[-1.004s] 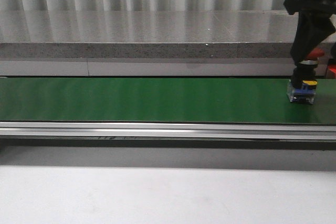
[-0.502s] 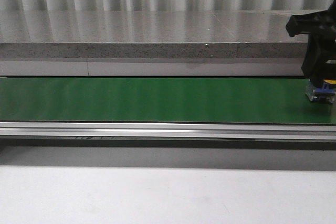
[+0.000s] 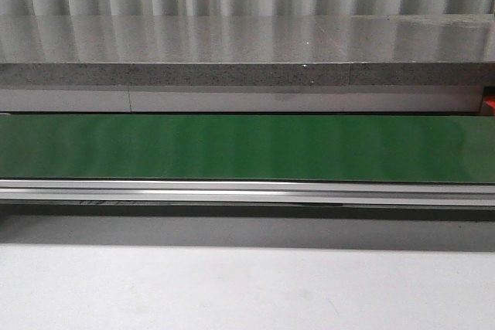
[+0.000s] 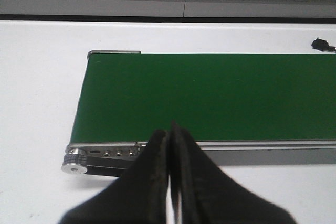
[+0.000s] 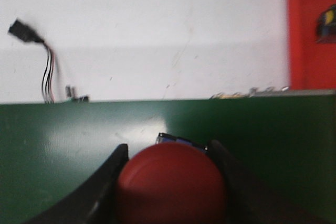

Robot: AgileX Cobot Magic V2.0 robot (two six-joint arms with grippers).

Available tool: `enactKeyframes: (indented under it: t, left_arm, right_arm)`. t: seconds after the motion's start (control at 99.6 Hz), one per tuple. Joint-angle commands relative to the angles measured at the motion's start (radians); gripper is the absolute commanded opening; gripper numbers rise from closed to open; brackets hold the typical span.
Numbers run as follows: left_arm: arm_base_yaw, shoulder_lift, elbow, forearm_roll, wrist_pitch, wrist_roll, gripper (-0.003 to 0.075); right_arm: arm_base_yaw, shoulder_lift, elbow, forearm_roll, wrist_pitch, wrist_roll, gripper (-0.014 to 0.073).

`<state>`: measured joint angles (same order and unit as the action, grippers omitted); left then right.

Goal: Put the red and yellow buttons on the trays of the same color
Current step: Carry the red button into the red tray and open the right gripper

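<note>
A button with a rounded red cap (image 5: pixel 170 184) and a bluish base sits between the fingers of my right gripper (image 5: pixel 167 153), which is shut on it just above the green belt (image 5: pixel 273 145). Beyond the belt's far edge lies a red tray (image 5: pixel 307 35); a small dark object with a yellow patch (image 5: pixel 326 22) rests on it, too blurred to name. My left gripper (image 4: pixel 170 129) is shut on nothing, hovering over the near rail at the belt's end. No yellow button or yellow tray is in view. Neither gripper appears in the front view.
The green conveyor belt (image 3: pixel 232 148) runs across the front view, with an aluminium rail (image 3: pixel 232 189) along its near side and a grey stone ledge (image 3: pixel 232 44) behind. A black connector with thin wires (image 5: pixel 31 32) lies on the white table. The belt's roller end (image 4: pixel 76 162) is near my left gripper.
My right arm has carried the button to the right along the belt and has left the front view. The left arm has not visibly moved.
</note>
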<state>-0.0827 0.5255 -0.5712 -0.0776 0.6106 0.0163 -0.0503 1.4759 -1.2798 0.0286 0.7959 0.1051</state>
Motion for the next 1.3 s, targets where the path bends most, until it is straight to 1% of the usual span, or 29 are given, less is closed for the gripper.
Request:
enactKeyframes:
  t: [0.0,0.221,0.331,0.472,0.672,0.903,1.054,1.295]
  left_arm:
    - [-0.008,0.001,-0.028,-0.006,-0.070,0.001,-0.0019]
    - [-0.008,0.001,-0.028,-0.006,-0.070,0.001,-0.0019]
    - [-0.008,0.001,-0.028,-0.006,-0.070,0.001,-0.0019]
    - [-0.008,0.001,-0.028,-0.006,-0.070,0.001,-0.0019]
    - [-0.008,0.001,-0.028,-0.006,-0.070,0.001,-0.0019]
    - [-0.008,0.001,-0.028,-0.006,-0.070,0.001,-0.0019]
    - [-0.008,0.001,-0.028,-0.006,-0.070,0.001,-0.0019]
    - [-0.008,0.001,-0.028,-0.006,-0.070,0.001,-0.0019]
  right_arm:
    - [-0.073,-0.044,-0.109,-0.007,-0.004,-0.024,0.0115]
    - [-0.293,0.004,-0.235,-0.007,-0.018,-0.025,0.0115]
    - [-0.388,0.051,-0.244,-0.006,-0.057,-0.025,0.0115]
    - [-0.471,0.143,-0.244,0.003,-0.126,-0.025,0.0115]
    - [-0.519,0.299,-0.244,0.006,-0.255,-0.025,0.0115]
    - [-0.521,0.439,-0.244,0.027,-0.365,-0.025,0.0115]
    - [-0.521,0.497,-0.248,0.067,-0.405,-0.025,0.0115]
    - [-0.521,0.556,-0.266,0.069,-0.412,-0.025,0.0123]
